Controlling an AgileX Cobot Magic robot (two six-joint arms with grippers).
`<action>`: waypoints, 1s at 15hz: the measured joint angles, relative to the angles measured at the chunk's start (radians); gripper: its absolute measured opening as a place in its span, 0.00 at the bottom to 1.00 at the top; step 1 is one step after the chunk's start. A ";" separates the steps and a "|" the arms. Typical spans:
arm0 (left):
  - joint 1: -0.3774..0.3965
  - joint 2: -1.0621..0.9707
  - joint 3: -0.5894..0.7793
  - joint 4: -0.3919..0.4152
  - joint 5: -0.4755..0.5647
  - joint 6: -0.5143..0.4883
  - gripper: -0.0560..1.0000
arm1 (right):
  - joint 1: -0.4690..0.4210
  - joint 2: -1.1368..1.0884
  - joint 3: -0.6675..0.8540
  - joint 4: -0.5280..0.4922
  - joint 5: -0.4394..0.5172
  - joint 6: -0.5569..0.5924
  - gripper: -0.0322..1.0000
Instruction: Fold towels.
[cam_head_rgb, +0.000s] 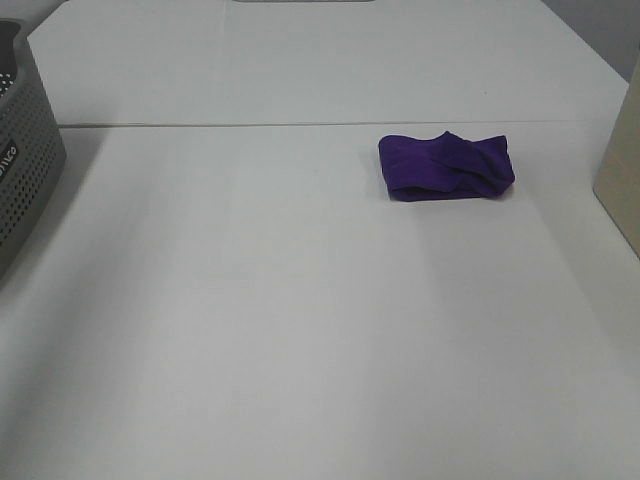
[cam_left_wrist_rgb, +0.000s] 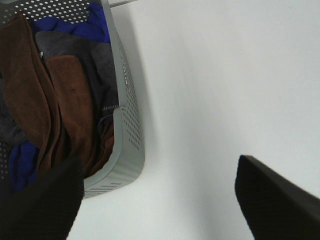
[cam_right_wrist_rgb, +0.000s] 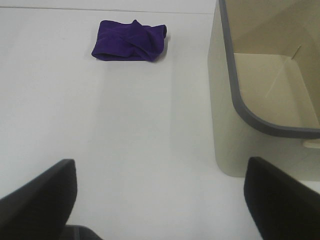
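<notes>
Lying well apart from right gripper (cam_right_wrist_rgb: 160, 200) fingers: towel (cam_right_wrist_rgb: 129, 41).

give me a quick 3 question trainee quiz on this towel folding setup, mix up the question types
1. True or false: the purple towel lies spread flat on the white table.
2. Multiple choice: the grey perforated basket holds
A. nothing
B. brown, grey and blue cloths
C. only purple towels
3. Fill in: the beige bin beside the right end effector looks ____ inside.

Key
1. False, it sits bunched in a rough fold.
2. B
3. Empty, as far as the right wrist view shows.
</notes>
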 joint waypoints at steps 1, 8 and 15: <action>0.000 -0.094 0.097 0.007 -0.049 0.000 0.78 | 0.000 -0.066 0.041 0.000 0.000 0.001 0.87; 0.000 -0.647 0.543 0.033 -0.163 0.002 0.78 | 0.000 -0.319 0.271 -0.018 0.005 0.015 0.87; 0.000 -0.899 0.563 0.028 -0.083 -0.098 0.78 | 0.000 -0.319 0.375 -0.025 -0.147 0.015 0.87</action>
